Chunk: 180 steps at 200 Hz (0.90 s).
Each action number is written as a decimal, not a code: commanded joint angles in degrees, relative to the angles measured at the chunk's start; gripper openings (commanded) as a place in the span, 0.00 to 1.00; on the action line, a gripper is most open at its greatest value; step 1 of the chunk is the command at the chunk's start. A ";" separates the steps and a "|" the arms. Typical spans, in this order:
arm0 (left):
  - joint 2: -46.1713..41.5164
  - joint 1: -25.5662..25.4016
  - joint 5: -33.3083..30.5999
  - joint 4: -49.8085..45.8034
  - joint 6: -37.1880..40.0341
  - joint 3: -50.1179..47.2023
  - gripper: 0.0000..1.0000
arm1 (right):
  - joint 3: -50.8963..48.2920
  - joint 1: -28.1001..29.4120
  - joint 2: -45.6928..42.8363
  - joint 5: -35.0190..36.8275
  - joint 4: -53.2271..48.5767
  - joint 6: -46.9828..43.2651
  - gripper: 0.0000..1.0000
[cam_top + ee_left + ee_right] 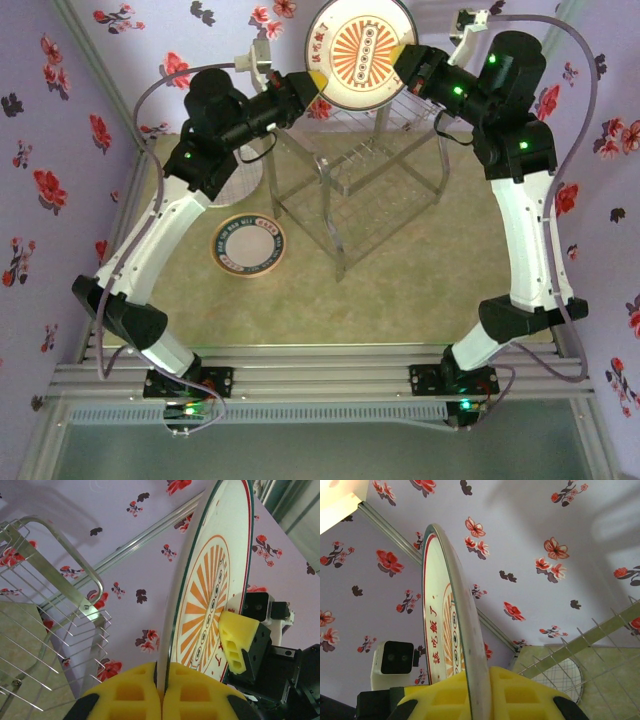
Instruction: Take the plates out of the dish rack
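Left claw (162,696) and right claw (480,695) each clamp the sunburst plate (360,50), its top edge cropped overhead.

The sunburst plate (360,52) has a smooth, glossy glaze. The dish rack (333,225) pairs opaque, shiny bars with thin bright metal wire; the yellow finger pads (125,694) look matt plastic.

The sunburst plate (360,50) stands on edge over the dish rack's (350,200) far side. A dark-rimmed plate (248,245) and a grid plate (245,185) lie left of it.
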 commanded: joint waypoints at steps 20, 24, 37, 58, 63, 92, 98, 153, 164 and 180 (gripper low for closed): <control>0.47 -0.26 2.44 3.72 0.59 2.01 0.00 | 0.31 0.26 0.05 -1.85 1.09 0.53 0.31; 0.43 -0.17 2.56 3.98 0.46 2.10 0.00 | 0.36 0.25 0.11 -1.69 0.80 0.27 0.37; 0.30 0.10 2.64 4.65 0.21 2.45 0.00 | 0.38 0.36 -0.33 -0.71 -0.25 -1.27 0.49; -0.25 0.90 2.60 5.01 -0.24 2.99 0.00 | -0.31 0.30 -1.80 1.94 -1.12 -4.66 0.59; -0.43 1.17 2.65 5.15 -0.49 3.00 0.00 | -0.66 0.30 -2.18 2.49 -1.00 -5.41 0.60; -1.76 3.11 3.24 5.42 -2.13 2.78 0.00 | -2.67 0.76 -4.98 5.62 0.31 -10.32 0.62; -2.28 3.66 3.33 5.38 -2.31 2.43 0.00 | -3.84 1.27 -6.00 6.60 1.16 -11.76 0.62; -12.52 15.26 3.98 6.80 -7.67 -9.89 0.00 | -13.53 13.13 -13.51 16.83 7.93 -33.42 0.71; -15.65 18.69 4.39 8.16 -9.59 -14.44 0.00 | -13.83 15.75 -13.67 17.63 7.46 -37.30 0.72; -20.26 23.56 4.45 8.95 -11.66 -20.72 0.00 | -14.48 19.51 -13.85 19.44 6.40 -43.03 0.73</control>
